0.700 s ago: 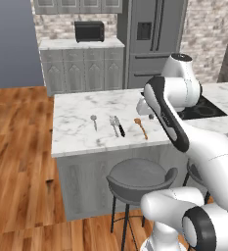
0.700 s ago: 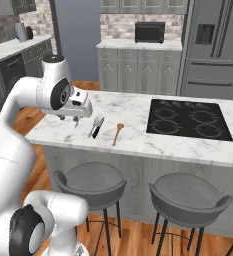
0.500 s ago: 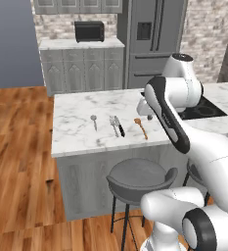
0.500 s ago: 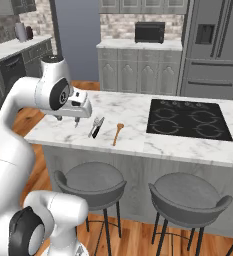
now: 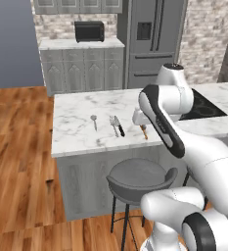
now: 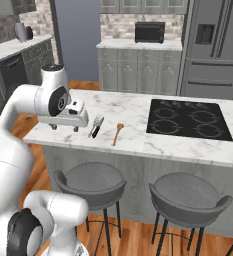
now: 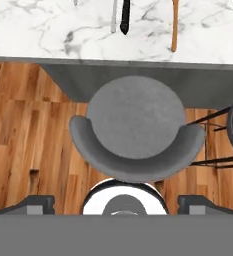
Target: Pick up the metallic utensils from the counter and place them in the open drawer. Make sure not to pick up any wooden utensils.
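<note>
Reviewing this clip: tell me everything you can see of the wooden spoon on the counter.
The wooden spoon is slim and orange-brown, one piece, with a small rounded bowl at its far end and a straight handle pointing toward the counter's near edge. It lies flat on the white marble, between the cooktop and the knife, apart from both. Nothing touches it but the counter. In the hand view its handle end stops just short of the edge, above a grey stool.

No legible text or labels
</note>
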Available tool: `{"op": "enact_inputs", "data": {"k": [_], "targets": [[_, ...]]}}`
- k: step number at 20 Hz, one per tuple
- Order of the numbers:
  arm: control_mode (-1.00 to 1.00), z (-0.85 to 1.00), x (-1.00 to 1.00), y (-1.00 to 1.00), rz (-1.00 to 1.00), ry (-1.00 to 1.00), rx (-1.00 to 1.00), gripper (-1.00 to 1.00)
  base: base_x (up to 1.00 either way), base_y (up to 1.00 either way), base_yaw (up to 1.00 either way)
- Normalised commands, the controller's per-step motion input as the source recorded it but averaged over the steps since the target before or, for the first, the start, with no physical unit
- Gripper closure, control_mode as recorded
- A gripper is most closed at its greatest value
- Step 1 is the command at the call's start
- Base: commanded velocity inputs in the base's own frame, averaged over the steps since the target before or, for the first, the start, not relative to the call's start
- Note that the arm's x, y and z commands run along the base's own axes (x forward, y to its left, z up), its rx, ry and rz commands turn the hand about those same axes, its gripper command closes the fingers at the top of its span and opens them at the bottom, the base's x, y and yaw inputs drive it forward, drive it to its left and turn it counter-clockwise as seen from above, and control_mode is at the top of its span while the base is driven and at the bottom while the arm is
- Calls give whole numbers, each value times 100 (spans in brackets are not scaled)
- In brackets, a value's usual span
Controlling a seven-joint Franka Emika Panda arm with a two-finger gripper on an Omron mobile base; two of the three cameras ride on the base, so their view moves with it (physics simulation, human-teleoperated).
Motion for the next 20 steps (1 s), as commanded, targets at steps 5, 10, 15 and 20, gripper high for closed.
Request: {"op": "enact_inputs", "data": {"k": [5,10,15,20], "targets": [[-100,-50,76,2,1,19,0,-100,0,0,0],[-100,-33,80,0,5,20,0,-100,0,0,0],[-100,-30,68,0,2,6,1,-100,0,0,0],[-100,-28,69,0,0,0,0,-100,0,0,0]]}}
